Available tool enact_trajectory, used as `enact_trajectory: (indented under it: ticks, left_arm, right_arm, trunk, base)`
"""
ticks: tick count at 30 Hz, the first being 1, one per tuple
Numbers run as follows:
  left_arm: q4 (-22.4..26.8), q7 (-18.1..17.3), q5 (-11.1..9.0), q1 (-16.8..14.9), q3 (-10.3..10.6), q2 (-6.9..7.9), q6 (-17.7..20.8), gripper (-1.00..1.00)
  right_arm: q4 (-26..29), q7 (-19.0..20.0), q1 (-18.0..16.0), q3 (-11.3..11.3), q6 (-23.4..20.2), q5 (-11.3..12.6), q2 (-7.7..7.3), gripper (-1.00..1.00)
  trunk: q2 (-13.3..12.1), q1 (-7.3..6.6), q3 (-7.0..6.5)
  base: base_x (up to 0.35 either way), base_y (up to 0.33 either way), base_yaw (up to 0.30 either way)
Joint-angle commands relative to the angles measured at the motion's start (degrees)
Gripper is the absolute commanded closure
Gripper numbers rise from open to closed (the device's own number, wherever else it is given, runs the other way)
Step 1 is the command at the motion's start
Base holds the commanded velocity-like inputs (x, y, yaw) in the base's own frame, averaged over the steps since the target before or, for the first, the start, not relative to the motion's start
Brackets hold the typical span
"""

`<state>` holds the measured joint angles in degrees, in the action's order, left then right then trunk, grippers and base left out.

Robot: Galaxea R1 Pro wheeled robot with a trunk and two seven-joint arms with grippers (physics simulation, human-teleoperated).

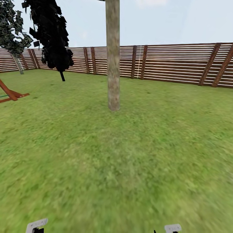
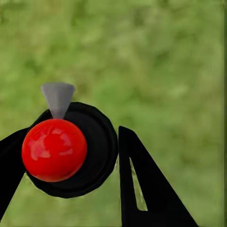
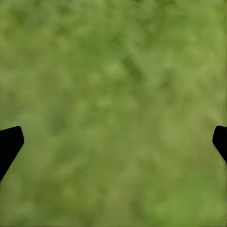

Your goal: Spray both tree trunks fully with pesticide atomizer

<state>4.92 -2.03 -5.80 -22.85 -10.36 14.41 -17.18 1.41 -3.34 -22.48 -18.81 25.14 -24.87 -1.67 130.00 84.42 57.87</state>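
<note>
Atomizer [image 2: 61, 146], with its red ball top and grey nozzle, is held pinched in the left claw [image 2: 71, 156], its black fingers closed against its dark body above blurred grass. The right claw [image 3: 113, 142] is spread wide and empty, only 2 black fingertips being seen over the lawn. Beyond, an open stretch of grass [image 1: 129, 155] lies between the robot and 1 pale mottled tree trunk [image 1: 113, 64], well apart. No whitish specks are seen on its bark. The step in hand is judged to be the approach: the trunk is best kept centred, the nozzle turned toward the bark, and spraying withheld until near. Farthest stands the slatted fence [image 1: 174, 61]
</note>
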Motion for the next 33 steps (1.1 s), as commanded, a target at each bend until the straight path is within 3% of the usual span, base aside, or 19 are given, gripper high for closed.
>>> enact_trajectory:
  ticks: [1,33]
  left_arm:
    - [0.0,0.01,0.0,0.0,-0.01,0.0,-0.01,1.0]
    - [0.0,0.01,0.0,0.0,-0.01,-0.15,0.04,1.0]
  right_arm:
    - [0.0,0.0,-0.01,0.0,0.0,0.0,0.0,-1.0]
    - [0.0,0.0,-0.01,0.0,0.0,0.0,0.0,-1.0]
  trunk:
    - [0.0,0.0,0.0]
    - [0.0,0.0,0.0]
  base:
    - [0.341,0.0,0.0]
    - [0.341,0.0,0.0]
